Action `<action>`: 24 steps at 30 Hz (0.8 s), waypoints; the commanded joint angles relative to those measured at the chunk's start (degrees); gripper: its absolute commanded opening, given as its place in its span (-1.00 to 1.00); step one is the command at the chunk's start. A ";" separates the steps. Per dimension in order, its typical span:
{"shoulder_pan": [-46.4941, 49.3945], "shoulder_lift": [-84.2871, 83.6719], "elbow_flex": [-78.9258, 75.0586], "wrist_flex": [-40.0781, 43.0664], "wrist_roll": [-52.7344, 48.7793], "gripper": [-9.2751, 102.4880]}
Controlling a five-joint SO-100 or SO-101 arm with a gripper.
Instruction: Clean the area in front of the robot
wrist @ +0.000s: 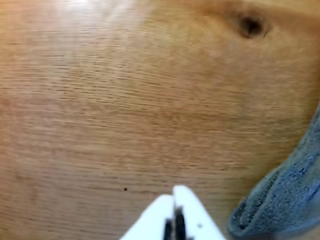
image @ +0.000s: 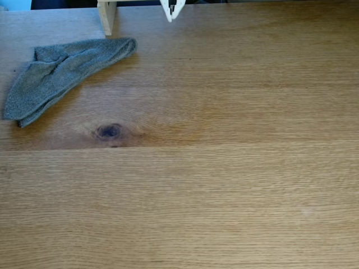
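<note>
So the white gripper sits at the top edge of the fixed view, fingers pinched together with nothing between them. The wrist view is a bit blurry, but they look closed there too. The oak table spreads below, dark knot left of centre, grey cloth crumpled top-left beside a wooden post.

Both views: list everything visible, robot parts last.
wooden surface: one, light-brown oak grain, fills both views
dark knot: one, dark brown oval, left of centre in the fixed view
plank seam: one, straight line across the fixed view
cloth: one, grey knitted, crumpled at upper left of the fixed view, lower right of the wrist view
wooden post: one, pale, top edge beside the cloth
gripper: one, white, fingertips together, holding nothing
</note>
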 commanded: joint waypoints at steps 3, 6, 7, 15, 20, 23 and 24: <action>-1.93 7.73 9.58 4.83 -2.81 -0.84; -1.76 10.72 14.15 9.14 -3.96 -0.84; -2.02 10.81 15.03 9.14 -3.78 -0.84; -2.20 11.16 14.50 9.32 -4.13 -0.83; -2.20 11.16 14.50 9.32 -4.13 -0.84; -2.20 11.16 14.41 9.32 -4.13 -0.84; -2.20 11.16 14.41 9.32 -4.13 -0.84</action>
